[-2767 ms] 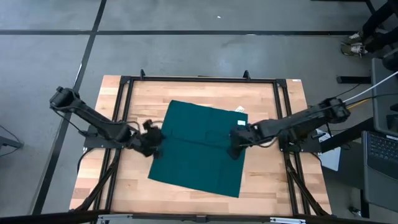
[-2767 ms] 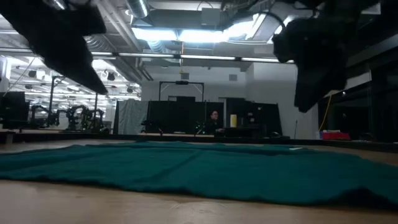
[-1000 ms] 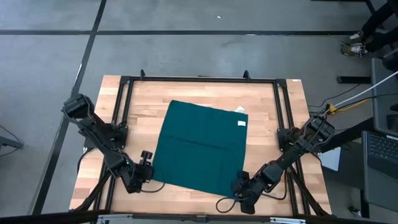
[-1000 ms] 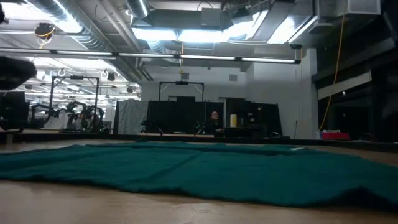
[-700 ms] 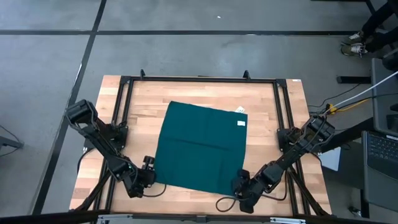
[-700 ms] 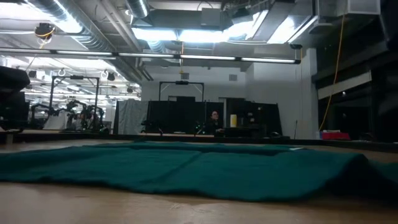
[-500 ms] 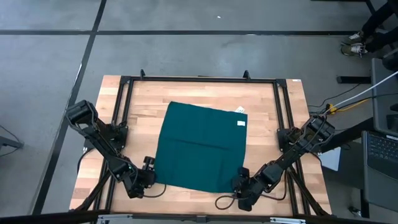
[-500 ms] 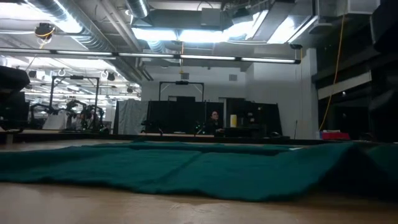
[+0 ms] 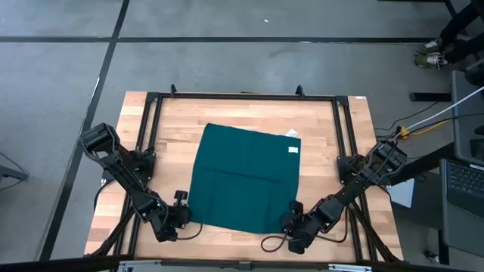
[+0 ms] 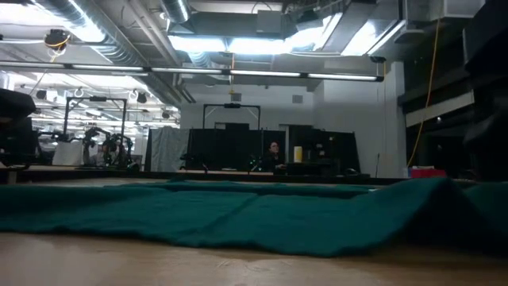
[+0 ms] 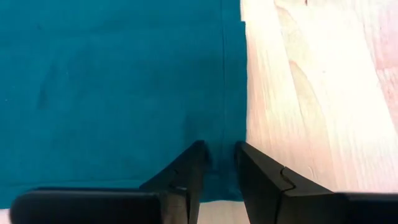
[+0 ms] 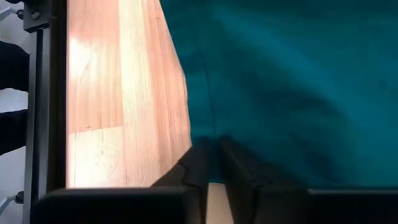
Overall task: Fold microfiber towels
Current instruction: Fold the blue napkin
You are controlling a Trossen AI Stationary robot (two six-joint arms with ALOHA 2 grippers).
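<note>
**Teal towel pinned at both near corners on a wood tabletop**

Pale butcher-block planks make up the tabletop (image 9: 162, 136), which is ringed by a black metal frame (image 9: 242, 96) and stands on a grey concrete floor (image 9: 227, 45) crossed by dark lines. Seen level across the planks, the room behind is a large workshop with ceiling strip lights (image 10: 230, 40), dark equipment racks and a person (image 10: 274, 152) seated far back.

The left end effector (image 9: 184, 214) sits low at the towel's near-left corner. In its wrist view the two dark fingers (image 11: 186, 177) stand a narrow gap apart, straddling the hem of the microfiber towel (image 9: 242, 180); whether they actually pinch the cloth I cannot tell.

Between the two end effectors the towel lies spread flat, roughly square with no clear long axis, and turned slightly so that its far edge slopes. Its small white tag (image 9: 293, 149) is at the far corner, well away from the right end effector on that same side.

The right end effector (image 9: 293, 217) is at the near-right corner, fingers (image 12: 199, 165) nearly together on the towel's edge, and in the low view that corner stands raised off the planks in a small peak.
</note>
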